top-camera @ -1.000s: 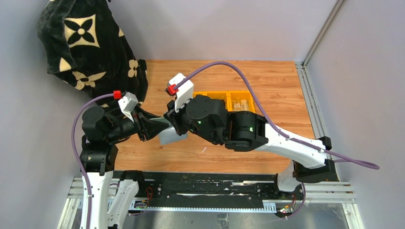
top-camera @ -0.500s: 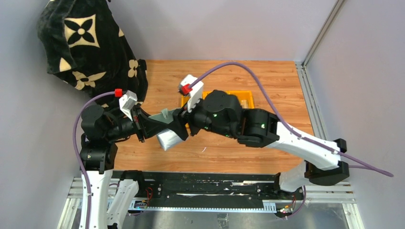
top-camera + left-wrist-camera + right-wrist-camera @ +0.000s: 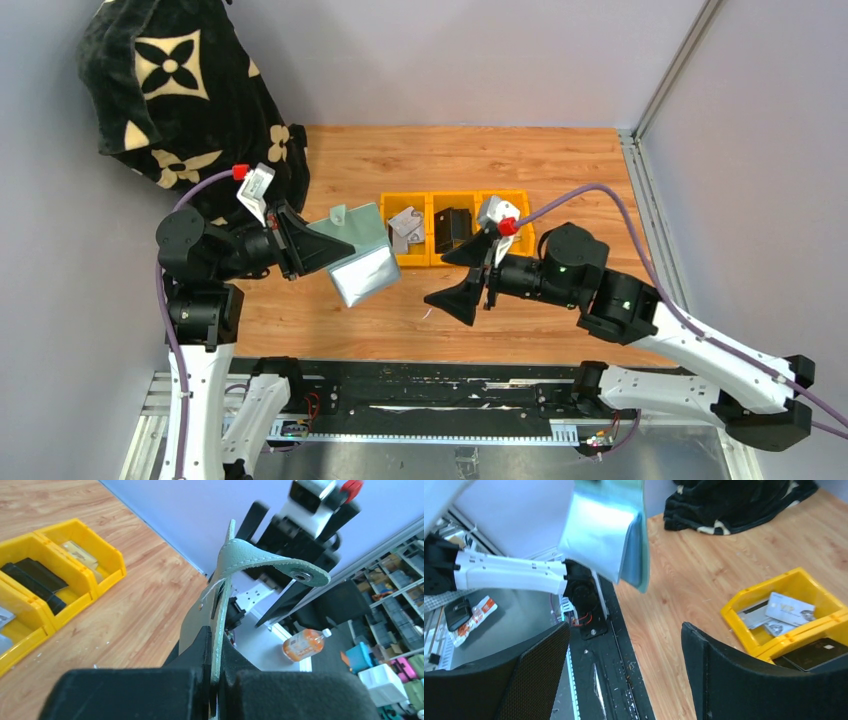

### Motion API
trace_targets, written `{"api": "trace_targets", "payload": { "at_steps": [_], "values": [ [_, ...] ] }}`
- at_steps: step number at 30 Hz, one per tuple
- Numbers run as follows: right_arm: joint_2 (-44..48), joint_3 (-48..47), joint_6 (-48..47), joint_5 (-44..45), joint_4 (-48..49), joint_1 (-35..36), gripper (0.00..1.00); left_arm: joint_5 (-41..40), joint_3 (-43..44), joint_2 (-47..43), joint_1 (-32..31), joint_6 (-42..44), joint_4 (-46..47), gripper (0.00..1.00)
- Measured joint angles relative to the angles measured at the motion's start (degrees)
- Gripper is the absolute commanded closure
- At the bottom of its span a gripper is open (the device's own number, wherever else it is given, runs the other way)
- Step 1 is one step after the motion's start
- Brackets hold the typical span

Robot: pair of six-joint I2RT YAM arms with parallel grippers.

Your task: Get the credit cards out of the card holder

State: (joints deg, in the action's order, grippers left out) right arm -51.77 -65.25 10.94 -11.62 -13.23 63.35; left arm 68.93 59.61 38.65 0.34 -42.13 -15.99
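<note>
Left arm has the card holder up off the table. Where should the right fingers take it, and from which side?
Probably the free right-hand edge of the card holder, approached from the right. The left gripper is shut on its left edge, so the flaps stick out unsupported toward the open right gripper, nearly edge-on to it.

Lab: walled workbench (image 3: 570, 170), parts shelves (image 3: 395, 580)

From high behind the near edge, the overhead camera looks down on the whole wooden surface (image 3: 560, 170). The left wrist camera peers along its fingers (image 3: 150, 695), tight on the card holder (image 3: 255, 559). The right wrist camera faces that holder from farther back. All three views catch the yellow bins (image 3: 432, 232).
</note>
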Motion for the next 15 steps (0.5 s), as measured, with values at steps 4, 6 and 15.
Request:
{"api": "trace_targets", "payload": {
  "at_steps": [4,6,15],
  "values": [
    [-0.7,5.8,0.0,-2.6,5.1,-0.1,0.15,0.1,0.2,0.3,0.0,-5.5,2.6,1.00],
    [-2.8,6.7,0.1,-3.9,7.2,-0.3,0.15,0.2,0.3,0.3,0.0,-8.0,3.9,1.00],
    [-9.7,6.7,2.6,-8.4,16.2,-1.6,0.16,0.5,0.4,0.1,0.0,-12.8,6.6,1.00]
  ]
}}
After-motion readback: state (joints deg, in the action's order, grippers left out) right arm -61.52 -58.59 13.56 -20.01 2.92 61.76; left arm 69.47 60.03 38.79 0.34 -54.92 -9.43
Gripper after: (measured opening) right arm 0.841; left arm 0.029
